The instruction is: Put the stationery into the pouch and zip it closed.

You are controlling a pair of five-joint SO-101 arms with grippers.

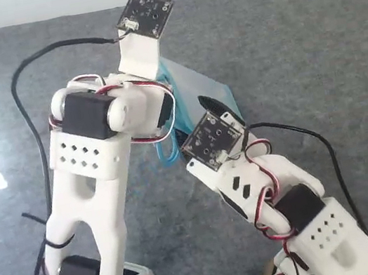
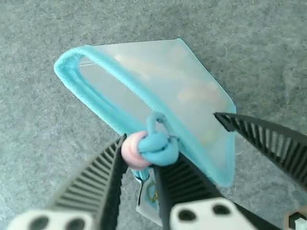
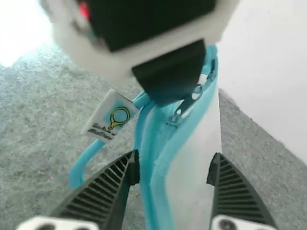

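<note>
- The pouch [image 2: 163, 72], translucent with a blue zip edge [image 2: 120, 79], stood on edge between the two arms, zip side uppermost. Whether its base rested on the grey surface [image 2: 33, 158] or hung just clear could not be told
- Pale shapes [image 2: 192, 93] showed through its wall and were judged to be the stationery already inside; none could be identified
- The zip pull [image 2: 151, 148], a blue knot with a pink bead, was clamped in the left pincer [image 2: 140, 163], its jaws nearly together on it
- The right pincer [image 3: 173, 160] straddled one end of the pouch with a finger to each side, still part open and not yet gripping it
- Governing relation: the zip edge ran lengthwise away from the right pincer, past the slider, to the far corner. The left pincer was nearer the slider and held its pull, so the closing draw is judged to run along that long axis, away from the straddled end
- Zip state was uncertain: the stretch beyond the slider appeared as two separate blue bands, which suggested it was open there, but this was not confirmed
- A white tag [image 3: 108, 117] and a blue loop cord [image 3: 81, 165] hung by the pull
- From above, the arms' wrists covered most of the pouch, leaving one pale corner exposed
</note>
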